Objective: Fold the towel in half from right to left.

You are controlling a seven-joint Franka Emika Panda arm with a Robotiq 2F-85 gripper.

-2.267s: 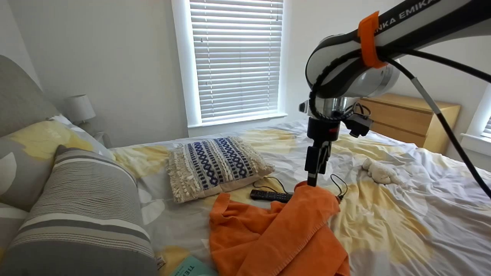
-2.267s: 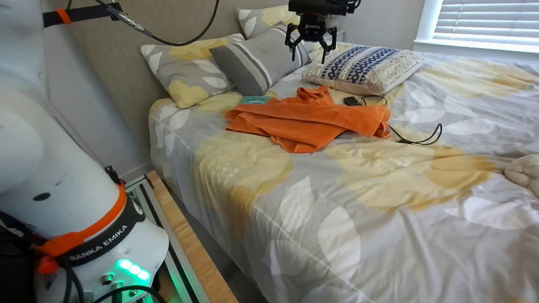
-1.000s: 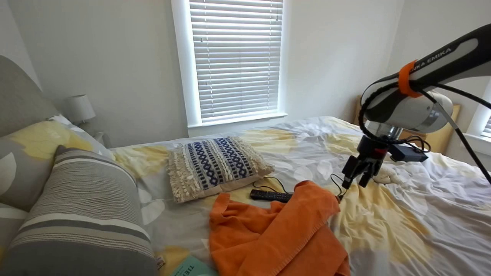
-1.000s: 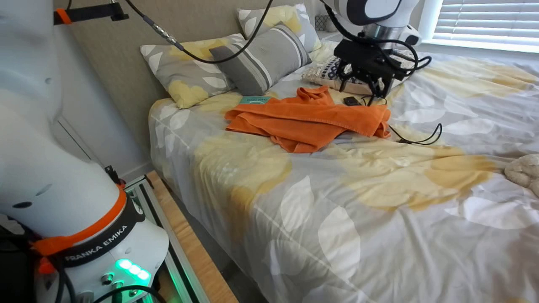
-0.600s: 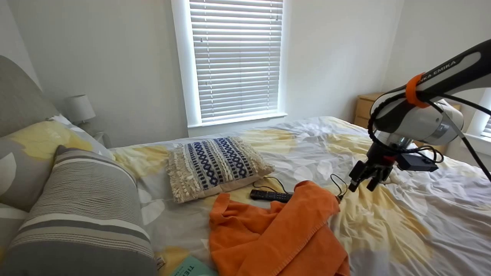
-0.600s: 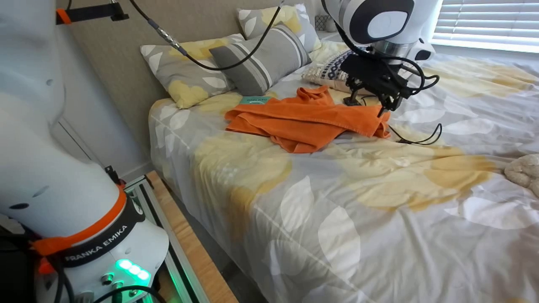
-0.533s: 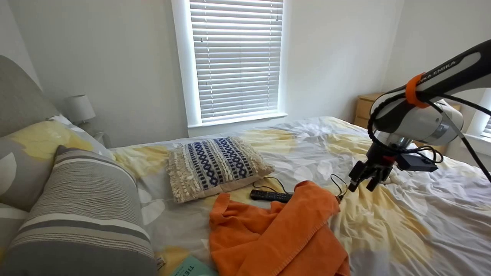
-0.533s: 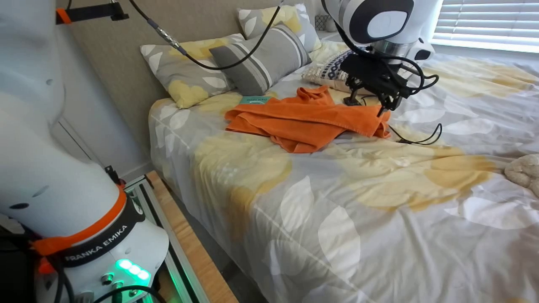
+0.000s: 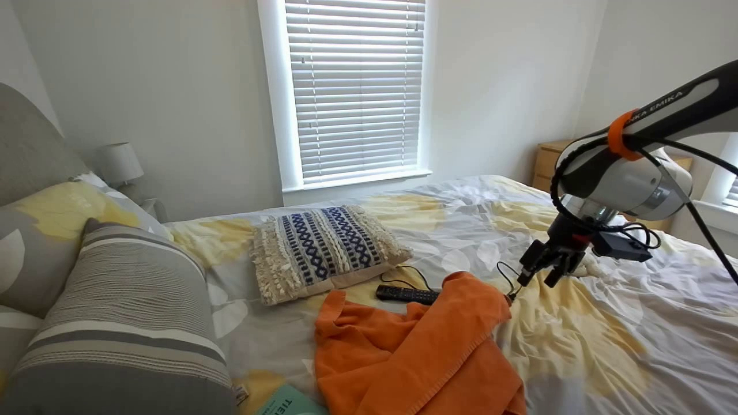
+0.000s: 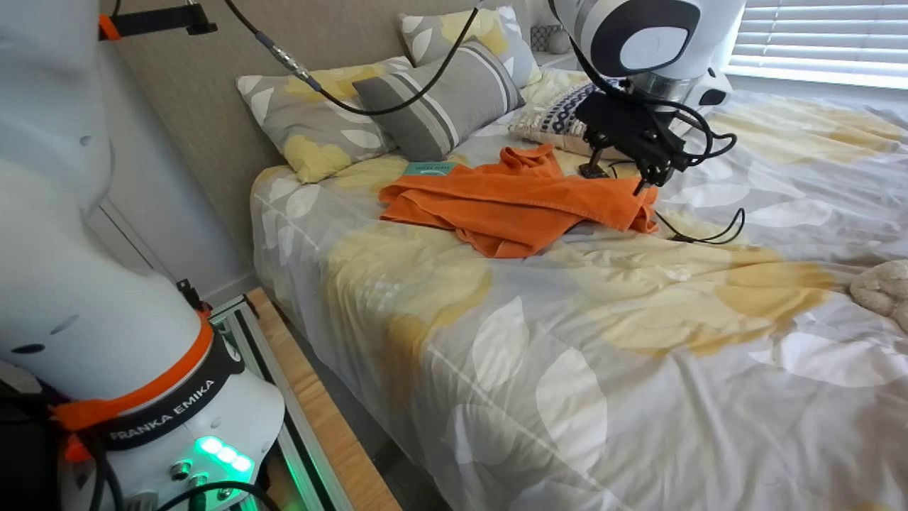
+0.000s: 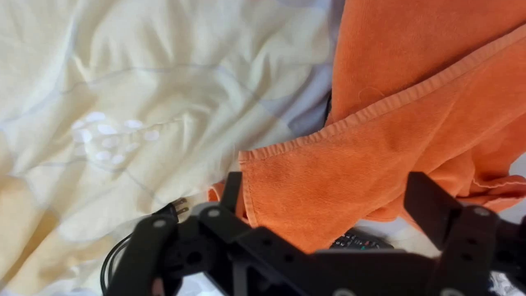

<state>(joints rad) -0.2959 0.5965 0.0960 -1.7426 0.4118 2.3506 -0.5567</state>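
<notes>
One rumpled bedsheet (image 10: pixel 525 319) spread beneath the orange towel (image 9: pixel 438 357), which lay partly folded over itself; the patterned pillow (image 9: pixel 328 251) sat near the towel; the gripper (image 11: pixel 326 176) hung by the towel's end, its fingers (image 11: pixel 232 191) wide apart; a black remote (image 9: pixel 405 294) lay just beside the towel; a plug (image 11: pixel 167 211) lay near the towel's corner.

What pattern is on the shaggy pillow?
The shaggy pillow has dark blue bands with diamond shapes on cream; it shows best in an exterior view.
</notes>
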